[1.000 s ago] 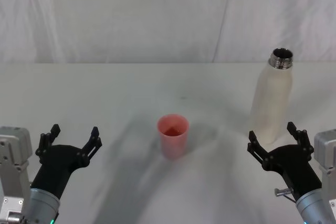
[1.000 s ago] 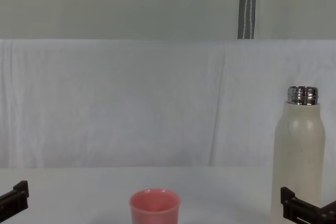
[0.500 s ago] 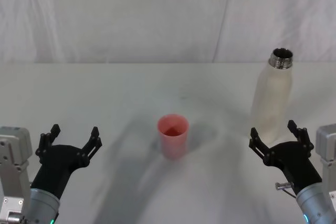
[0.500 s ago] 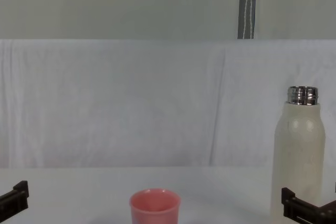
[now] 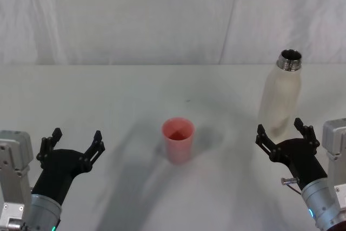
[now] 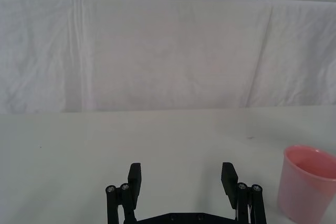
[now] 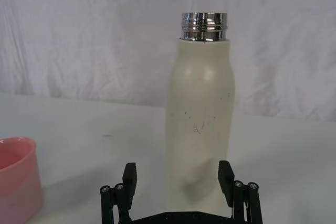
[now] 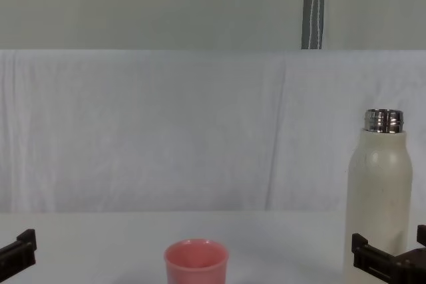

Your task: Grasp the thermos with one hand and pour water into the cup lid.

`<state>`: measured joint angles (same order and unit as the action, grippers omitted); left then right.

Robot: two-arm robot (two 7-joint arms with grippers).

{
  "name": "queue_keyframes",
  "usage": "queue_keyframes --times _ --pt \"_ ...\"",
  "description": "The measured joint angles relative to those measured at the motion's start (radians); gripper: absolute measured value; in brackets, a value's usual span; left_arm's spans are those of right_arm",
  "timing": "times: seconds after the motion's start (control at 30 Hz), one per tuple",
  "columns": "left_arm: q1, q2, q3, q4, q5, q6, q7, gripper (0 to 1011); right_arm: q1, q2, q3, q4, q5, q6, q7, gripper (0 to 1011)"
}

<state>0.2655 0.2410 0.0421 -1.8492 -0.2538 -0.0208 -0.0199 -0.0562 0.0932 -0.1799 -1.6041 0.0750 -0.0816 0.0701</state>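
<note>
Nearest me, my left gripper [image 5: 73, 140] hangs low over the white counter [image 5: 108, 96] with its fingers spread apart and holding nothing, and my right gripper [image 5: 282, 132] is spread just as wide, just in front of the bottle's base. Between them, a little farther out, the small salmon-pink round cup lid [image 5: 178, 139] stands upright. Farthest, on my right, the tall cream-white matte thermos [image 5: 280, 100] with its silver threaded neck stands upright, uncapped, before the white cloth backdrop [image 5: 162, 20].

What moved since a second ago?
The right gripper crept a little forward toward the thermos, jaws open, not touching it yet. The left gripper stayed parked and open. The thermos and the cup lid did not move.
</note>
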Motion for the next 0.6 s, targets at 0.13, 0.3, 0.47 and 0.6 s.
queue_keyframes --times 0.13,0.3,0.47,0.6 --pt "0.0 0.0 0.0 0.0 0.0 0.0 0.0 1001 0.01 -0.008 0.008 0.017 -0.004 -0.007 0.005 1001" --pt "0.0 0.0 0.0 0.0 0.0 0.0 0.0 1001 0.031 -0.018 0.022 0.041 -0.01 -0.015 0.012 1001" --pt "0.0 0.0 0.0 0.0 0.0 0.0 0.0 1001 0.048 -0.024 0.035 0.055 -0.013 -0.018 0.015 1001" --pt "0.0 0.0 0.0 0.0 0.0 0.0 0.0 1001 0.058 -0.026 0.042 0.063 -0.013 -0.019 0.021 1001"
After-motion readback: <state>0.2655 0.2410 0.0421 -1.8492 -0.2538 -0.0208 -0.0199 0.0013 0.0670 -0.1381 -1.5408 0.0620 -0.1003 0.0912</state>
